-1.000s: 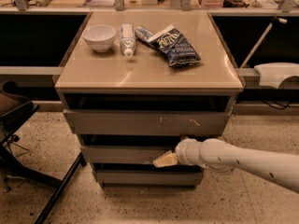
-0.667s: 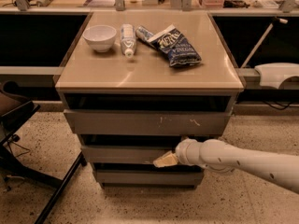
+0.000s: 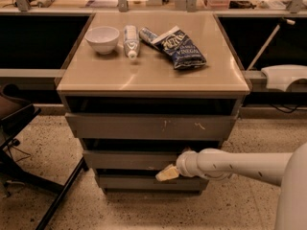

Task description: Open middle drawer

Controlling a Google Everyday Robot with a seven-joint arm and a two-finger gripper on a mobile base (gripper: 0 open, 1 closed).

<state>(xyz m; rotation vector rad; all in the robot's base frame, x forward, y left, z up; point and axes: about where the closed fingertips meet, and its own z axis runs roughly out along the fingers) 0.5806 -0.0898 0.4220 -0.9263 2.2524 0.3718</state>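
We see the long flat grey middle drawer front (image 3: 127, 159) between the scratched grey top drawer front (image 3: 120, 127) and the smaller grey bottom drawer front (image 3: 134, 182), under the tan desk (image 3: 153, 78). The white arm's gripper (image 3: 167, 173), with its pale tan tip, sits at the lower edge of the middle drawer front, towards the right; it is released. On the desk lie a white bowl (image 3: 102, 38), a white tube (image 3: 130, 40) and a crumpled blue snack bag (image 3: 180, 50).
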